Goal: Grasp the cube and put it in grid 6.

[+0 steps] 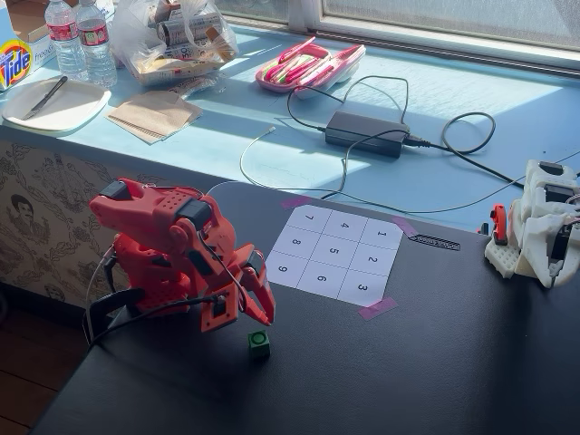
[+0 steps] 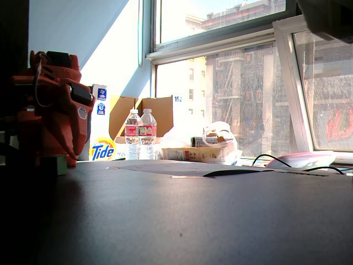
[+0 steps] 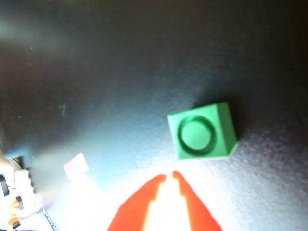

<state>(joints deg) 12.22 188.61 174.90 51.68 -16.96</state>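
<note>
The tabletop [image 1: 435, 362] was matt black with a fine grain in the wrist view. The cube [image 3: 203, 131] looked like smooth green plastic, the tool [image 3: 169, 175] like red plastic. The grid [image 1: 333, 254] was white paper held by pink tape [image 1: 377, 309].

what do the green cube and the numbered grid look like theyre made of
The cube looks like matte plastic, possibly 3D printed: flat uniform green, crisp edges, a ring moulded into its top. The grid looks like plain white paper: thin, flat, printed digits, held down by pink tape.
</note>
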